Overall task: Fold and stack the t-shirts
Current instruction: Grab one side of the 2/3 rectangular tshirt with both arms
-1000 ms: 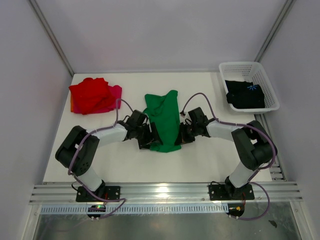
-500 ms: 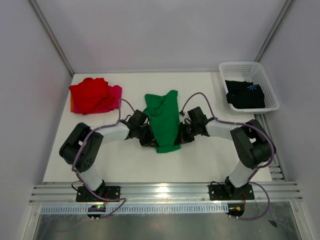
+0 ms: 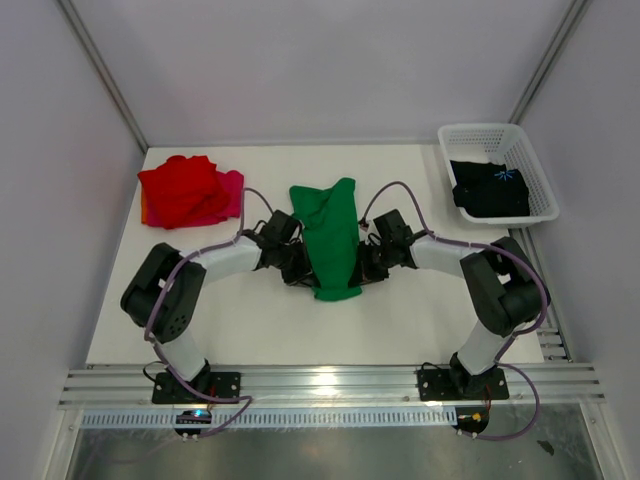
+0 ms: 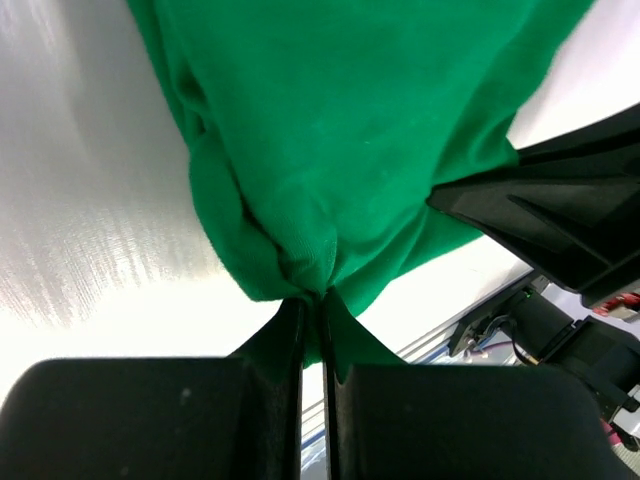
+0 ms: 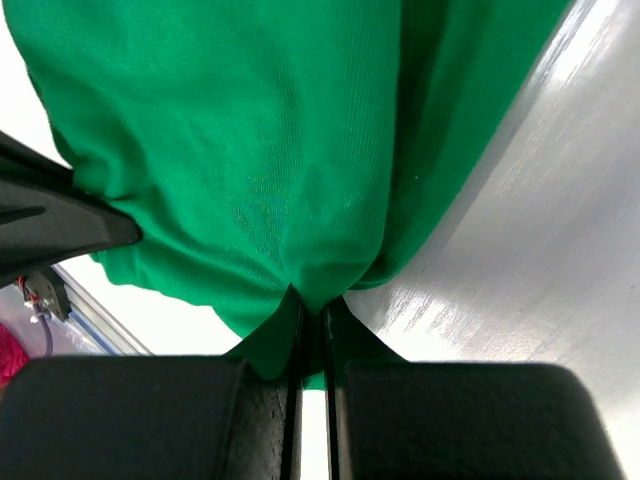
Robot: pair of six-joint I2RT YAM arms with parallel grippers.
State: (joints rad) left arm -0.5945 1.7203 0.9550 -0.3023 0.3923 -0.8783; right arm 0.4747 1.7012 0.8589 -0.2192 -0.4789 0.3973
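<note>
Both pairs of jaws were squeezed almost flat together, each one pinching a bunched bit of the green t-shirt (image 3: 330, 230). On the wrist cams, the left gripper (image 4: 312, 300) had the cloth's edge gathered into a little pucker right at its fingertips. The right gripper (image 5: 313, 305) had the same kind of pinch on the opposite edge. From the top view the shirt was a long narrow strip in the middle of the white table (image 3: 250, 325), running away from the arms, with the two grippers clamped on either side near its closer end. Over at the far left corner the red t-shirt (image 3: 180, 188) sat on top of the pink t-shirt (image 3: 233, 186), well apart from all that. And the black t-shirt (image 3: 488, 192) was lying in the white basket (image 3: 495, 131) at the far right.
</note>
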